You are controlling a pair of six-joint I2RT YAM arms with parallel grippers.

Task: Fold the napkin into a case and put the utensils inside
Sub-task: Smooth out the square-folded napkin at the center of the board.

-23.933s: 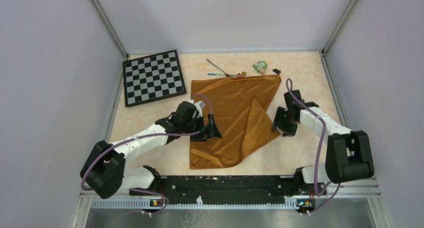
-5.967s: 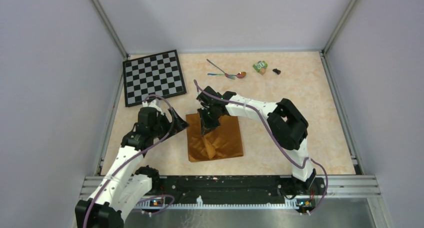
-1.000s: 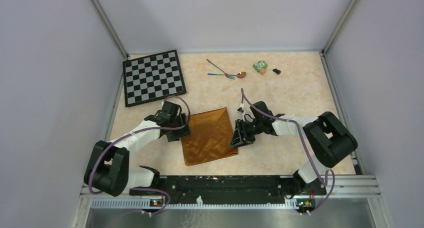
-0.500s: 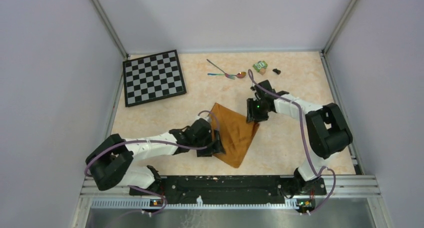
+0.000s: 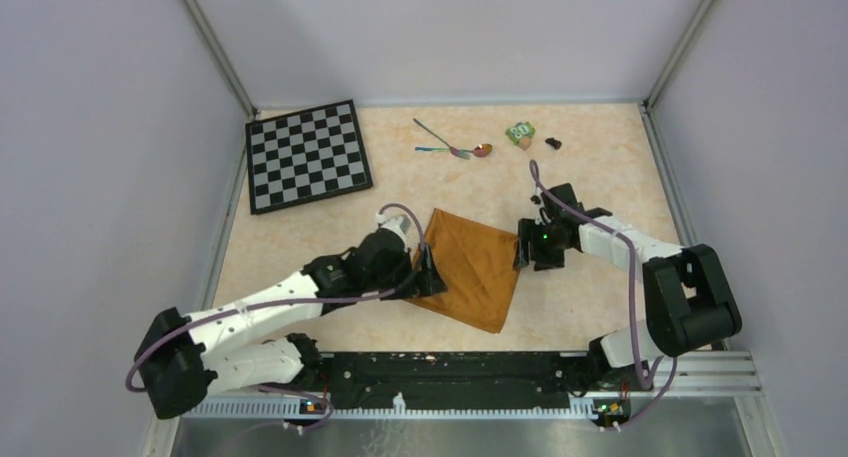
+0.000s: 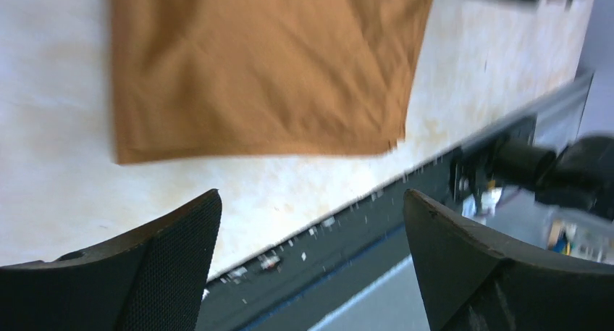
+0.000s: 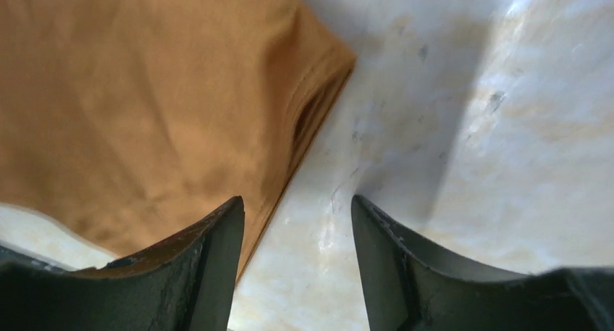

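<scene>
While the napkin (image 5: 473,267) lies mid-frame, long axis upper left to lower right, left gripper (image 5: 428,274) and right gripper (image 5: 523,249) flank it; both gape empty.

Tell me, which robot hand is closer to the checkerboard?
The left gripper, at the napkin's left edge, on the chessboard's side. The right gripper sits across the napkin, at its right corner, farther away.
</scene>
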